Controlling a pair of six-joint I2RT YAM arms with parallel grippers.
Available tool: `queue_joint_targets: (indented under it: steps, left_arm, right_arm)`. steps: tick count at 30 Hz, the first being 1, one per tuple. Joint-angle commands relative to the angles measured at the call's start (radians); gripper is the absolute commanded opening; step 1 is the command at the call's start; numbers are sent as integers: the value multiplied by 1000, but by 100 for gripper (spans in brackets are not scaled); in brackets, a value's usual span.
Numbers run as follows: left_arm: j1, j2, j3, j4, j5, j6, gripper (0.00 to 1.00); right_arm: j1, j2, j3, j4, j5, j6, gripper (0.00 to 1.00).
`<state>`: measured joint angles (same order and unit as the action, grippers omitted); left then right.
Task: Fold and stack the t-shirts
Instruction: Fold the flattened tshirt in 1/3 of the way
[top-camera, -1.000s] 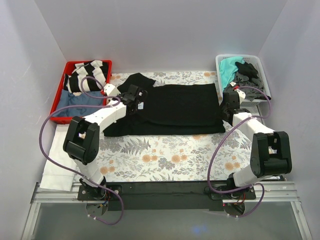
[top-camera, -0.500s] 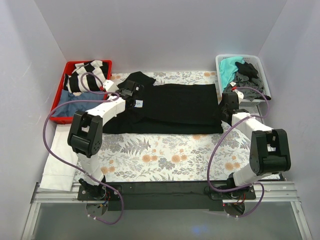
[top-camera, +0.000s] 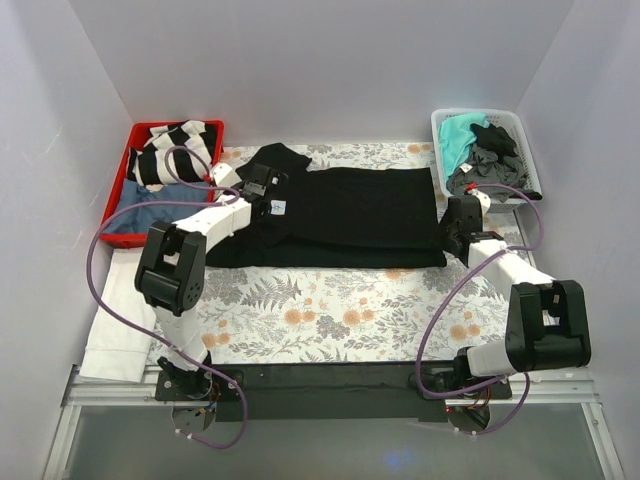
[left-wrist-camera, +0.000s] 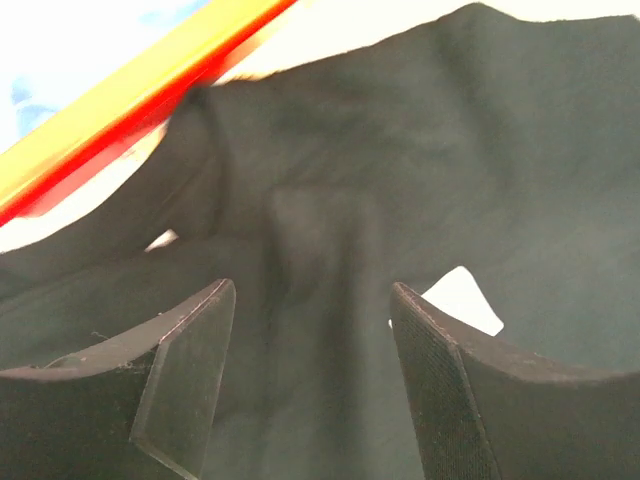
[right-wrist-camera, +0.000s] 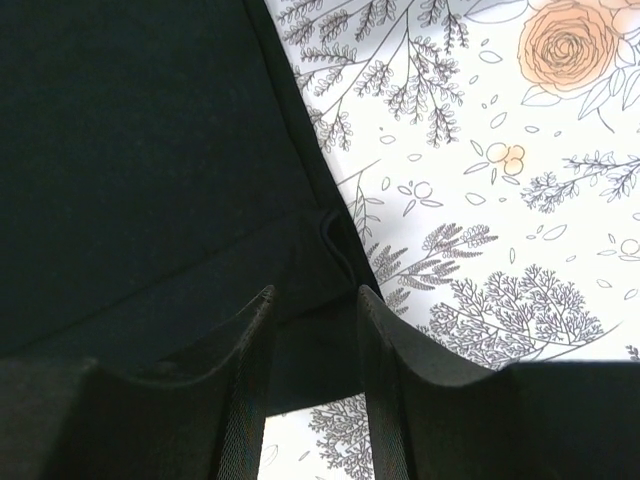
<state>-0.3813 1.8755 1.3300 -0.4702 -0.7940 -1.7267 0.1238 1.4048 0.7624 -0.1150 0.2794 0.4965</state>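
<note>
Black t-shirt (top-camera: 350, 215) flat on table (top-camera: 330, 310); left jaws spread, right jaws slightly apart.

Camera set: 3 views, 1 overhead and 2 wrist.
Overhead is looking down from above the near edge across the whole table (top-camera: 330, 310); both wrist cameras are looking close onto the black t-shirt (top-camera: 350, 215), which all 3 are sharing.

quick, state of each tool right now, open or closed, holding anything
left tool: open above the black t-shirt, holding nothing
right tool: open over that shirt's edge, holding nothing
</note>
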Motion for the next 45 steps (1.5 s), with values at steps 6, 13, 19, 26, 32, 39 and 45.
queue_joint_targets:
  steps: [6, 13, 19, 26, 32, 39, 45]
  left_arm:
    - [7, -214, -221, -79, 35, -98, 59]
    - [7, -251, -345, -150, 62, -201, 57]
    - [10, -214, -373, -104, 70, -211, 57]
    - [21, -205, -333, -71, 44, -183, 57]
    - [27, -234, -327, -74, 39, -172, 57]
    - [35, -237, -319, -71, 30, -166, 56]
    - [44, -193, -313, -53, 41, -162, 56]
  right_arm:
    - [-6, -110, -46, -32, -61, -13, 43]
    - [-4, -153, -121, -52, -151, -15, 41]
    - [-3, -126, -169, -11, -174, -26, 37]
    - [-4, -60, -117, 20, -178, -35, 33]
    - [-3, -78, -81, 15, -216, -30, 33]
    - [-1, -121, -72, 9, -244, -21, 33]
    - [2, -70, -66, 9, -240, -24, 33]
